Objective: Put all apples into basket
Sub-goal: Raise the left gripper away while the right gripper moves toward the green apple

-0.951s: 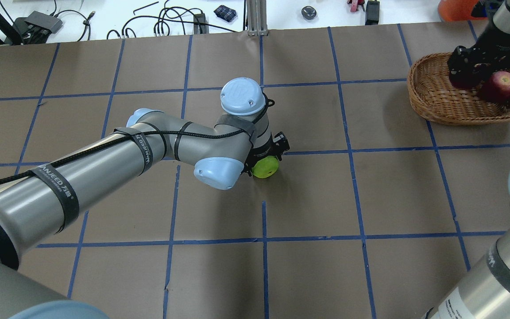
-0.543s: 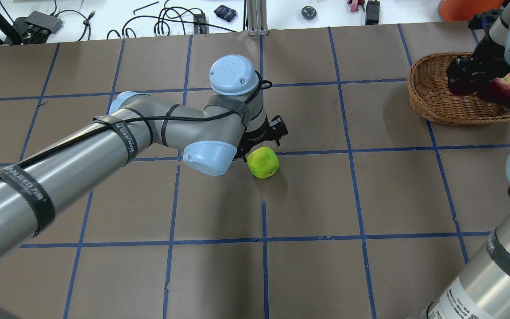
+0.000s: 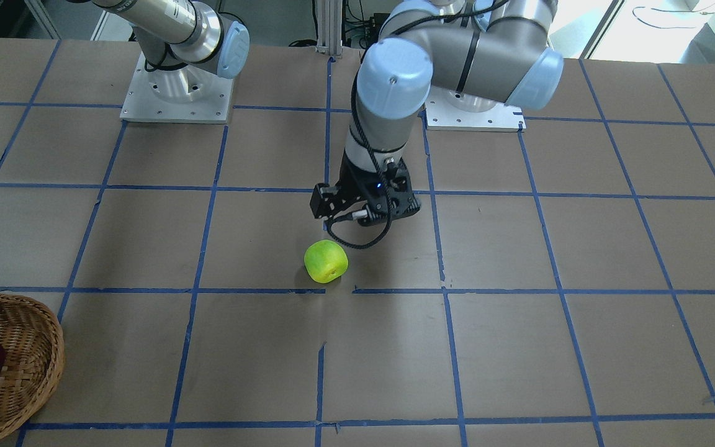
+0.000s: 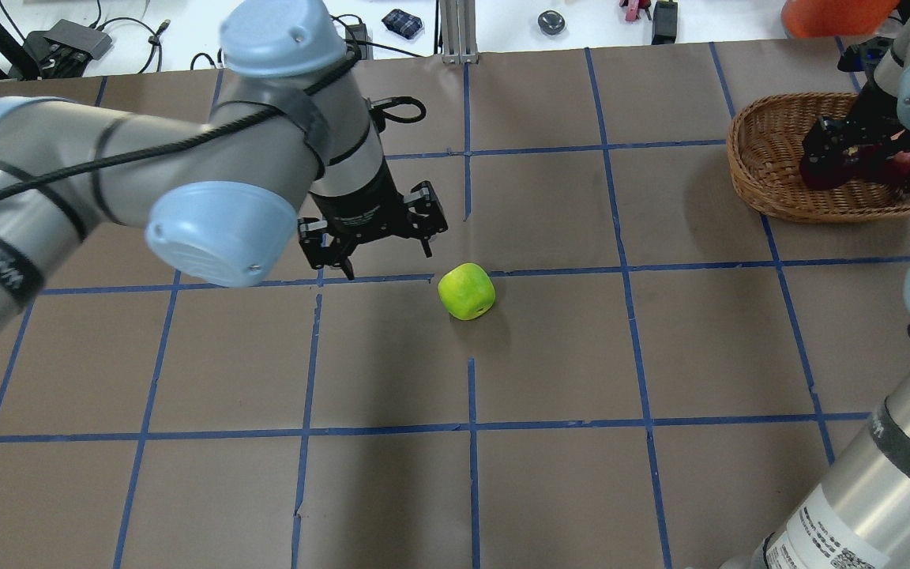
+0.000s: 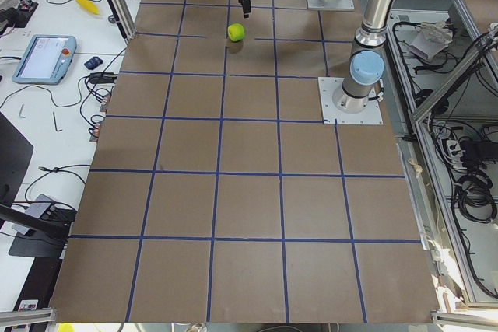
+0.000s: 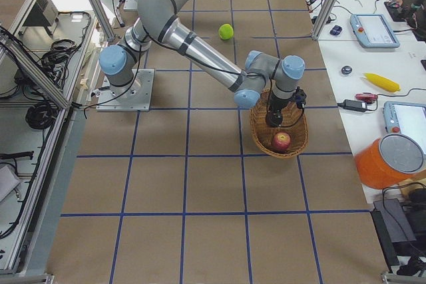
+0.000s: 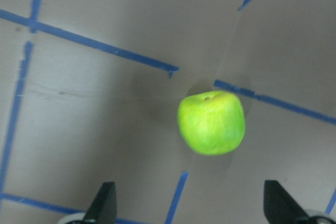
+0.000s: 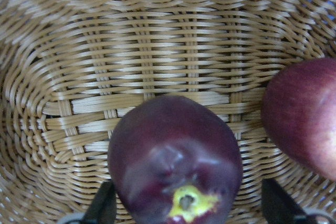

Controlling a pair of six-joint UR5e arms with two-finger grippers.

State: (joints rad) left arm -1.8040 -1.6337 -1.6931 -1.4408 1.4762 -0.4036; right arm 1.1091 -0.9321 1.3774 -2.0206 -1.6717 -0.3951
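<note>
The lime green apple point(image 4: 467, 291) lies alone on the brown table near its middle; it also shows in the front view point(image 3: 326, 261) and the left wrist view point(image 7: 211, 123). My left gripper point(image 4: 386, 257) is open and empty, raised above the table just left of that apple. The wicker basket point(image 4: 763, 174) stands at the far right. The dark maroon apple point(image 8: 176, 156) and the red apple point(image 8: 304, 114) lie in it. My right gripper point(image 4: 850, 158) hangs just above the maroon apple in the basket, open, its fingers point(image 8: 102, 205) apart.
Blue tape lines grid the table. An orange object point(image 4: 826, 16) sits beyond the basket at the far edge. Cables and small tools point(image 4: 297, 35) lie on the white bench behind the table. My right arm's base segment point(image 4: 881, 474) fills the near right corner.
My left gripper has drawn away from the green apple, up and to the left; the apple stays on the table. My right gripper has come down toward the maroon apple.
</note>
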